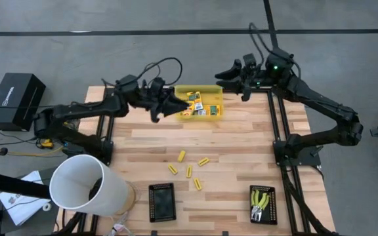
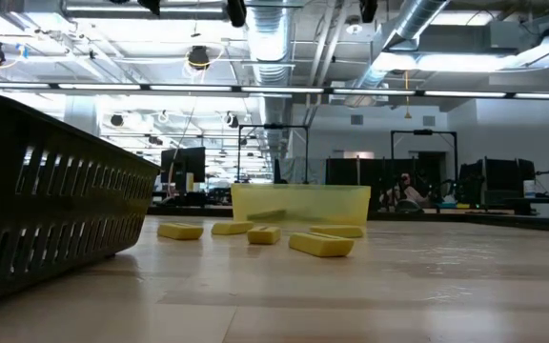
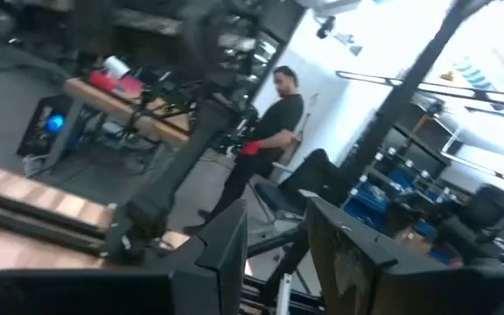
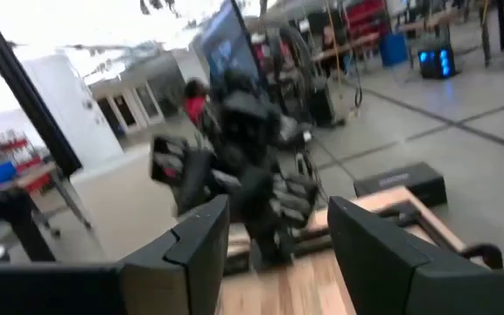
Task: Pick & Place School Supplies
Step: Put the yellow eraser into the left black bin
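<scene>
Over the yellow bin [image 1: 200, 103], the left gripper [image 3: 274, 249] gapes seemingly empty; only overhead shows boxes [image 1: 199, 103] inside.

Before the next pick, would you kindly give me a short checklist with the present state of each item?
1. Left hand empty: ok. It hangs at the yellow bin's left edge, and the left wrist view shows a gap between its fingers with nothing in it.
2. Right hand empty and open: ok. It hangs at the bin's far right corner, fingers apart.
3. Printed boxes in the bin: ok.
4. Yellow sticks reachable: ok. Five lie loose mid-table, apart from each other.
5. Hand tools: ok, lying in the right black tray.
6. Left black tray contents: none seen.
</scene>
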Motion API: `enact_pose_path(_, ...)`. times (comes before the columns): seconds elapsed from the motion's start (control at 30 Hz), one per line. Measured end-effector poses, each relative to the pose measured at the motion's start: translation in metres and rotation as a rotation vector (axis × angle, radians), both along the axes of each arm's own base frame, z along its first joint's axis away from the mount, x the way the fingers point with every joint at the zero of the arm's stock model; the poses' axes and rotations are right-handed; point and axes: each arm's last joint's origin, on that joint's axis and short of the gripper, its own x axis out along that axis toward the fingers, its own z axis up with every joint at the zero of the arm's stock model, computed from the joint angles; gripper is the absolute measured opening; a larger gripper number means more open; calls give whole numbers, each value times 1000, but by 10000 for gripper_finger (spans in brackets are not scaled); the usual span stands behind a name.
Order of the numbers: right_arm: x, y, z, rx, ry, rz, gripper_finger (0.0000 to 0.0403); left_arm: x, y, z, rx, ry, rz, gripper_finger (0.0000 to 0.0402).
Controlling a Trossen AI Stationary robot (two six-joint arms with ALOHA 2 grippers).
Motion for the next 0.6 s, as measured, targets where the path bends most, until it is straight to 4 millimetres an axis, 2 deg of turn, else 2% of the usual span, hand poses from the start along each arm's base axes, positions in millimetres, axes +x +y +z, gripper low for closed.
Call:
enact_pose_path(0.13, 14, -1, -15, -9, 72, 28, 186, 0, -19, -8, -20, 33, 0, 105)
enact_pose_path(0.23, 24, -1, -20, -66, 74, 44, 186, 3, -31, -12, -28, 46, -3, 103)
enact_pose_path(0.3, 32, -4, -17, -107, 13, 47, 186, 8, -36, -16, -32, 53, -4, 103)
enact_pose_path(0.43, 47, -13, -22, 17, -48, 54, 186, 16, -42, -24, -45, 90, 0, 103)
enact_pose_path(0.6, 66, -18, -38, 167, -19, 275, 185, 23, -45, -34, -95, 137, 10, 103)
